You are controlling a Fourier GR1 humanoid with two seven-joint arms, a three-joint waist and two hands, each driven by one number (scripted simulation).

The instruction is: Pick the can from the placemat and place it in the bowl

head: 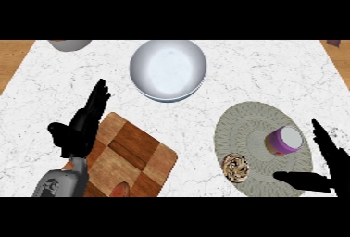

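Head view
Can: stands upright on the placemat, right of centre, purple wall, pale end up; likely light, stiff, smooth, prone to roll. Take it across the curved wall.
Bowl: top centre, well apart from the can.
Right hand: lower right, fingers and thumb spread apart just beside the can, holding nothing; wrist cut off.
Left hand: left, fingers straight, resting over the wooden board.
Hard to make out: round patterned thing on the mat's lower edge; grey object cut off upper left.

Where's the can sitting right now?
In the head view the can stands on the round placemat at the right, beside the open right hand and below-right of the bowl.
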